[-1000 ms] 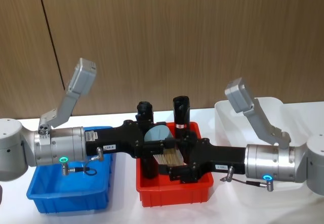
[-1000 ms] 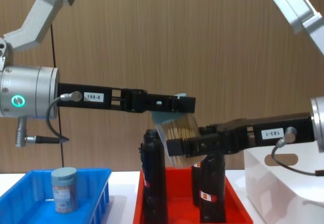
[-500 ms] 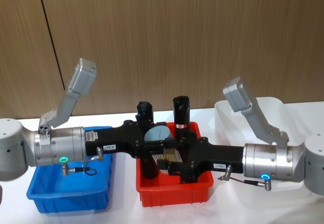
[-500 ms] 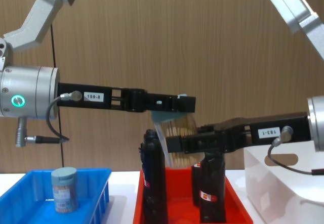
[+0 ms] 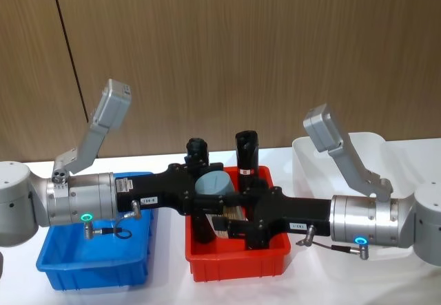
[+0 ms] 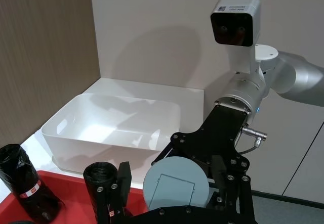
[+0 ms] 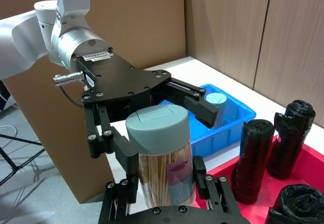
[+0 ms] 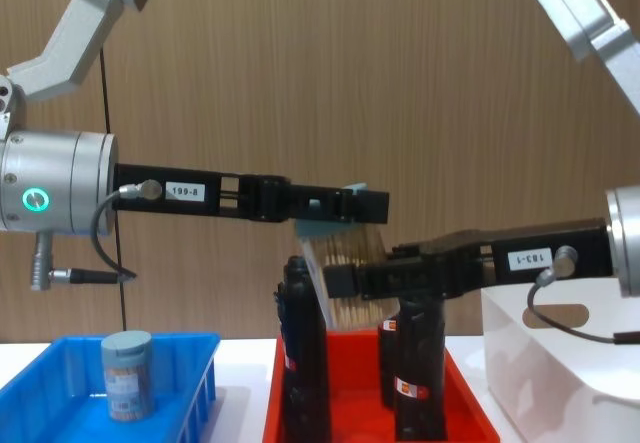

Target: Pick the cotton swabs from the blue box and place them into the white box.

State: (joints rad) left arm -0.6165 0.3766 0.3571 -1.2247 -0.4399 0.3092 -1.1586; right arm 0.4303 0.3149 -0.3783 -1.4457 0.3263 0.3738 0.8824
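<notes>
A cotton swabs jar (image 8: 345, 261) with a pale blue lid (image 5: 213, 180) hangs tilted above the red crate. My left gripper (image 8: 350, 206) is open around its lid end. My right gripper (image 8: 340, 283) reaches in from the right, shut on the jar's clear body (image 7: 164, 171). A second cotton swabs jar (image 8: 127, 373) stands in the blue box (image 5: 93, 276) at the left. The white box (image 5: 303, 174) sits at the right, behind my right arm.
Below the held jar, the red crate (image 5: 238, 265) holds tall black cylinders (image 8: 305, 363) with red-white labels. Their tops come close under both grippers. All three boxes stand in a row on a white table before a wooden wall.
My right gripper has closed on the jar's body. The left arm and the jar have stayed where they were.
</notes>
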